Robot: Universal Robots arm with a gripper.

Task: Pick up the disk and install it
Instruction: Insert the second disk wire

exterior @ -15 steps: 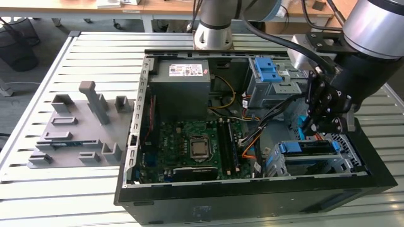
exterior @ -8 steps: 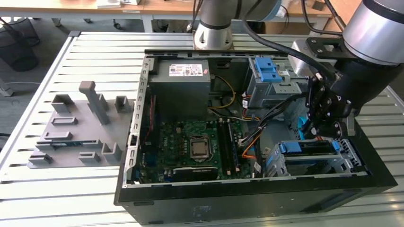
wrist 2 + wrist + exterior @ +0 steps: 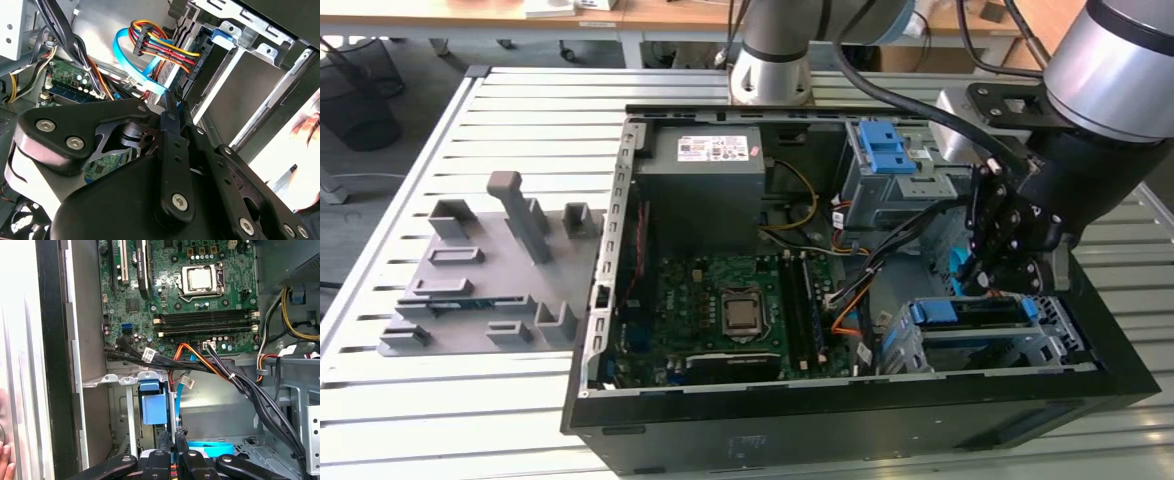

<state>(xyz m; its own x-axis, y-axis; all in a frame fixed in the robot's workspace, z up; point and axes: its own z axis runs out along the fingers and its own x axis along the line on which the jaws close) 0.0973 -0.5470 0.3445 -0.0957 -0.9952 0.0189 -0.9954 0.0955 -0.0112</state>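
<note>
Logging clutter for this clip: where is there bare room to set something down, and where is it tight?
Free: the slatted metal table in front of the grey plastic fixture tray beside the open black computer case, and the slats behind that tray. Crowded: inside the case, where the black gripper hangs over the metal drive cage beside bundled cables.

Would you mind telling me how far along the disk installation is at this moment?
Done: the disk looks picked up and placed. In the exterior view it sits in the drive cage with its blue rails showing. In hand: the claw hangs just above it, near a blue cable. Left: whether the disk is fully seated or cabled cannot be told.
</note>
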